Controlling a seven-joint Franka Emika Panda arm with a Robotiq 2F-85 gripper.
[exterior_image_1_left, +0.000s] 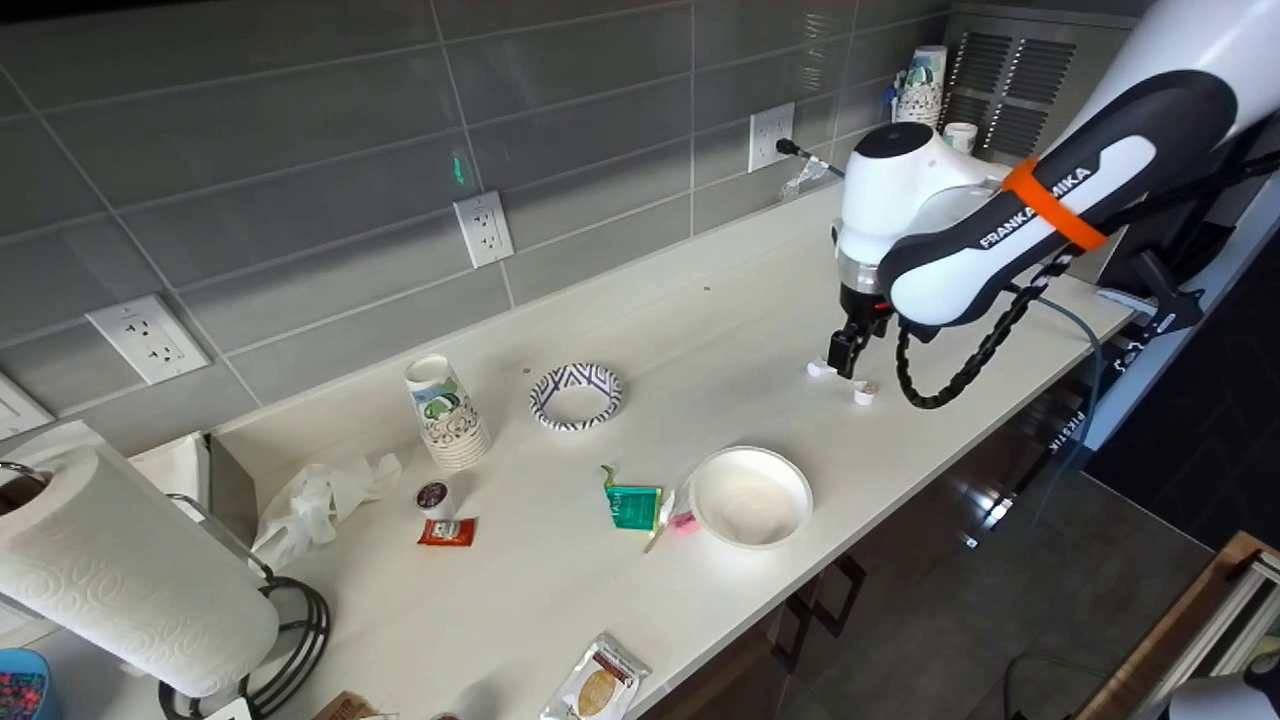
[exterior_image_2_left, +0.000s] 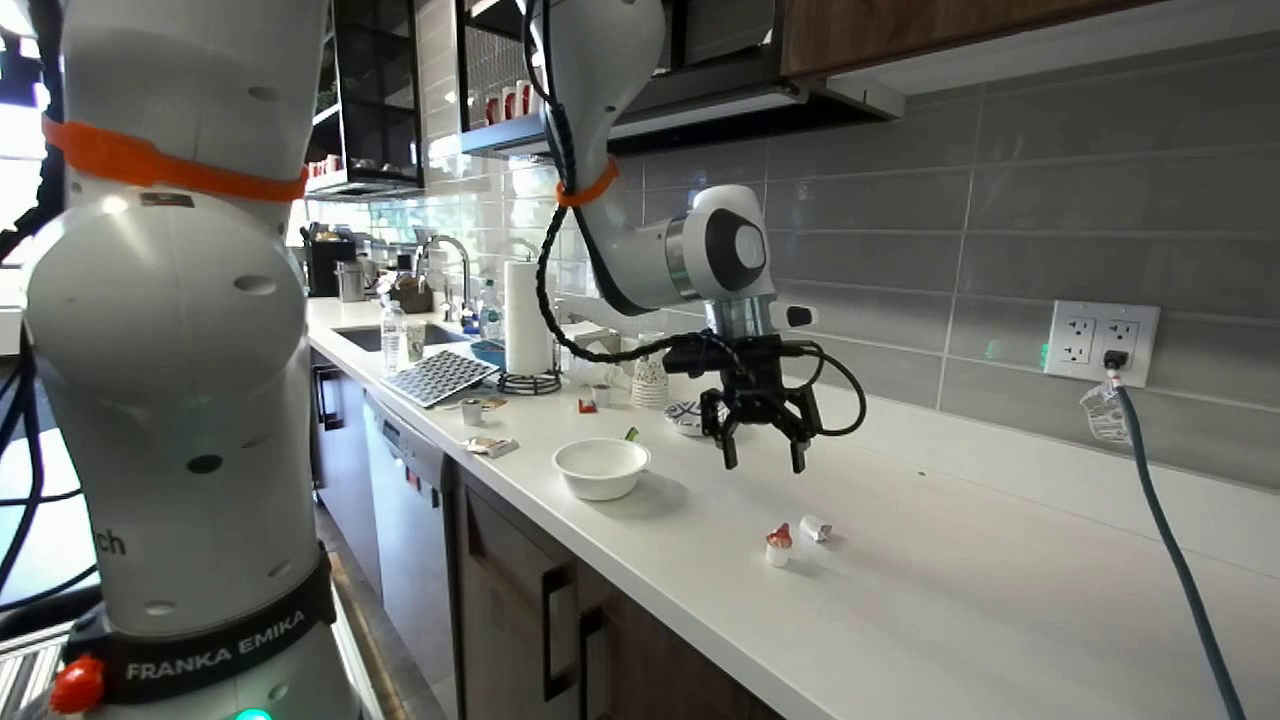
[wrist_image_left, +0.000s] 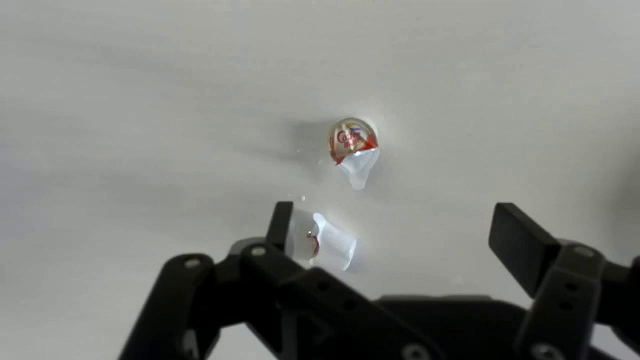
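Tipped cup (wrist_image_left: 336, 248), lid (wrist_image_left: 315, 245) unreadable

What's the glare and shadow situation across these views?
Wrist view: soft shadow picture-left of the upright creamer cup, tipped creamer cup bright white, claw mostly dark. In an exterior view: soft shadow picture-right of the white bowl, glare on the backsplash at its far end. In both exterior views: small green glint on the backsplash.
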